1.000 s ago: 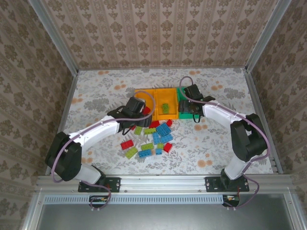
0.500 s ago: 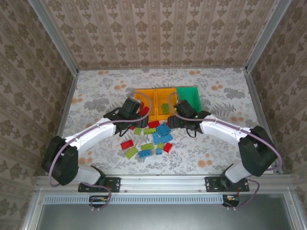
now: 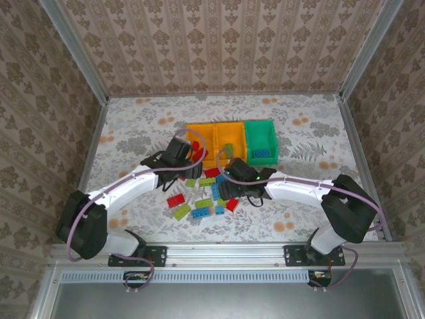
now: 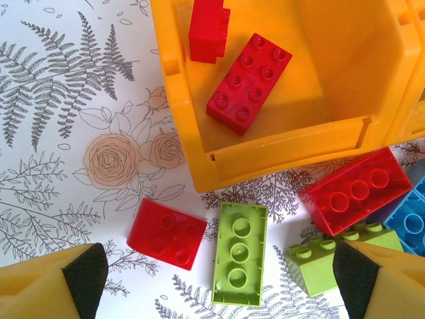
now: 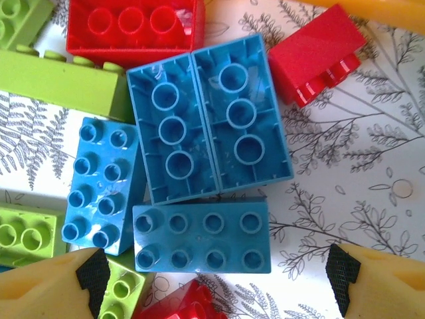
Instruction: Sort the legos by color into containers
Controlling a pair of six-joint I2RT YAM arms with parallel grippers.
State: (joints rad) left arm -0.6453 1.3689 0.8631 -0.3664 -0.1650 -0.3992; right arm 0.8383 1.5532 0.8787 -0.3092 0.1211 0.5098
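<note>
Your right gripper (image 5: 212, 278) swung back from the green bin (image 3: 260, 133); it and the left gripper (image 4: 218, 279) both stand open, so centre over the studs-up blue brick (image 5: 202, 237) before closing

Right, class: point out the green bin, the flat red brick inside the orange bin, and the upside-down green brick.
green bin (image 3: 259, 136), top view, blue brick inside.
flat red brick (image 4: 249, 83), left wrist view, studded top.
upside-down green brick (image 4: 240, 252), left wrist view, hollow underside.
</note>
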